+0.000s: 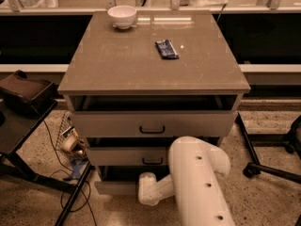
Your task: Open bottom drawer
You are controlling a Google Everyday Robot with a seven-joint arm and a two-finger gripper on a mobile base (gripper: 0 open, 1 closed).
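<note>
– Hand (145, 192) to be logged first: where is it found?

– It is found low at the front of the cabinet, level with the bottom drawer (115, 188) and just beside the visible part of its front. It is carried on a thick, rounded white arm (197, 182) whose smooth shell is dotted with small dark holes. Only a blunt white end is seen. The hand is closed, but whether anything is held cannot be told. Contact with the drawer cannot be confirmed.

– And the bottom drawer itself?

– It is recorded as the lowest of three, just above the speckled floor (263, 192). Its front is noted as a slim, flat, pale grey-beige strip, with a dark gap above it. Its handle is hidden behind the arm.

– The other fronts?

– The middle drawer (124, 155) and top drawer (108, 124) are entered as taller flat panels in the same matte finish, fitted with thin black bar handles (152, 130). A dark slot is seen between the top drawer and the surface (117, 69).

– Items on the surface?

– The surface is noted as a square, smooth slab, faintly glossy toward the far edge. A round white bowl (122, 15) is set near the far left corner. A small flat rectangular blue packet (166, 49) is laid right of centre, well apart from the bowl.
</note>
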